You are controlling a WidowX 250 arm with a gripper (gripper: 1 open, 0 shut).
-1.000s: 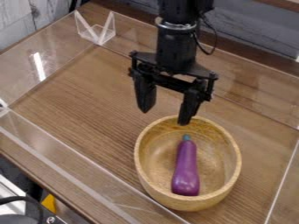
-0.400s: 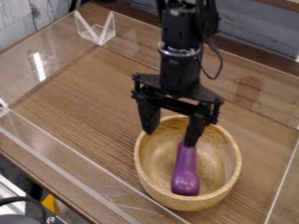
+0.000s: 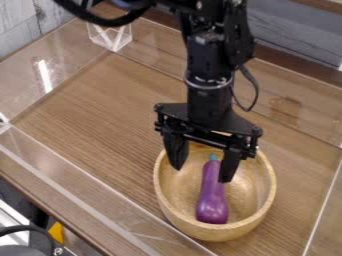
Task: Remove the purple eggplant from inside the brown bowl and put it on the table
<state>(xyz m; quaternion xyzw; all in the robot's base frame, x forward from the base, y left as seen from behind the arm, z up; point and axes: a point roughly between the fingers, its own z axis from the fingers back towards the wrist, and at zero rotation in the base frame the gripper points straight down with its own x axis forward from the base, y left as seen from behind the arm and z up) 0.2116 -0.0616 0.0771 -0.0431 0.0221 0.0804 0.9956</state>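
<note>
Purple eggplant, in brown bowl, beneath open fingers

Purple eggplant point(image 3: 213, 196): one, glossy, elongated; lies inside the brown bowl point(image 3: 167, 200), bulbous end toward the viewer, green tip toward the arm. Brown bowl: one, round, light wood, thick rim; stands on the bench point(image 3: 80, 130), a wood-grain surface. Robot arm point(image 3: 211, 60): one, black, reaching over the bowl's far side. Fingers point(image 3: 206, 160): a pair, spread wide, holding nothing, one on either side of the eggplant's green tip as seen by the camera.

Open fingers point(image 3: 175, 153) above 1 eggplant point(image 3: 211, 197) in the bowl point(image 3: 253, 221).
</note>
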